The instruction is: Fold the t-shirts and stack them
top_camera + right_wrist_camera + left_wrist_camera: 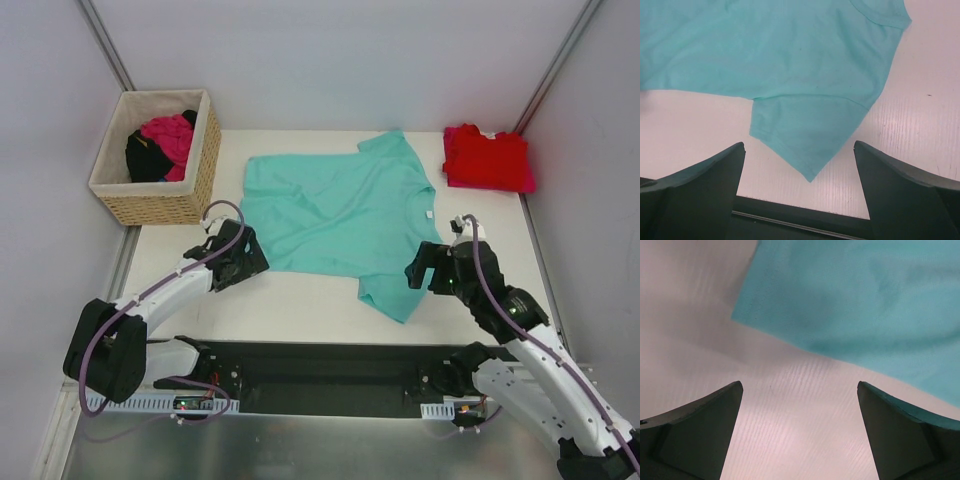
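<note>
Left gripper (250,258): jaws spread wide, nothing between them. In the left wrist view the left gripper (800,390) has only bare table (790,410) between its two fingers (705,425).
Left gripper, contact: none visible. It sits just beside the near-left hem corner of the teal t-shirt (335,215); the cloth edge (865,305) lies ahead of the fingertips, apart from them.
Right gripper (422,262): jaws spread wide, holding nothing.
Right gripper, contact: none visible. In the right wrist view the right gripper (800,150) has the pointed tip of the near sleeve (805,130) lying between the finger lines, ahead of the fingers (900,190), with table surface around it.
Teal t-shirt: spread flat and unfolded at the centre of the table (300,300), collar towards the right side, one sleeve at the far edge, the other near the right gripper. Light wrinkles across the body.
Red t-shirt (485,158): folded into a small rectangle at the far-right corner of the table, well apart from both grippers. A pink layer (522,184) shows at its near-right edge.
Wicker basket (205,160): far-left corner, upright. It contains a magenta-pink garment (170,135) and a black garment (148,158), both bunched.
</note>
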`<state>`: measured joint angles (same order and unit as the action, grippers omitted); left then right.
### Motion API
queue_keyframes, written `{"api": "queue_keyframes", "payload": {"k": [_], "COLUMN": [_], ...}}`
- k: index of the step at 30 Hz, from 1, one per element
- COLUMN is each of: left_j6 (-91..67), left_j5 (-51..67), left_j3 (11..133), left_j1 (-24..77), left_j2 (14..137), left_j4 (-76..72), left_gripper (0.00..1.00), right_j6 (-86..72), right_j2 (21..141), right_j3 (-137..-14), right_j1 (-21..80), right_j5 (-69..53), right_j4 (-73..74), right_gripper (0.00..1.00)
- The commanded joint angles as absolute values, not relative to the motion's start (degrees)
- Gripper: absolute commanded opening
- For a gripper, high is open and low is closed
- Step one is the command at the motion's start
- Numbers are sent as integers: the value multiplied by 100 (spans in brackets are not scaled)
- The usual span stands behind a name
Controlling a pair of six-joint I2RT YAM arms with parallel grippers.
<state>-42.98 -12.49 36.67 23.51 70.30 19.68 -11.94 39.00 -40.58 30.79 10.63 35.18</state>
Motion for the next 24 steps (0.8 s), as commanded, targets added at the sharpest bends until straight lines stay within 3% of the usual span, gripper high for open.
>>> {"api": "queue_keyframes", "payload": {"k": [1,15,20,24], "left_j6": [-4816,-5344,-5449,-5511], "left_j5": [-1705,-1784,-1617,-1591], "left_j3": [3411,2944,2900,2900], "left_j1": [2224,1556,1406,1354], "left_j2": [6759,7057,7303,7479], "left_j4": [1732,1126,906,809], "left_gripper": [99,97,83,65], "right_j6": [-1336,-1345,-1389,-1432], "right_j2": [3516,3032,3041,3076], "right_j3": [-3973,-3762,-3727,-3718], "right_j1": [3111,3120,3111,3111], "right_j5": [1080,897,800,773], "right_j4": [3910,4175,4140,4148], "right_gripper": [94,94,94,94]}}
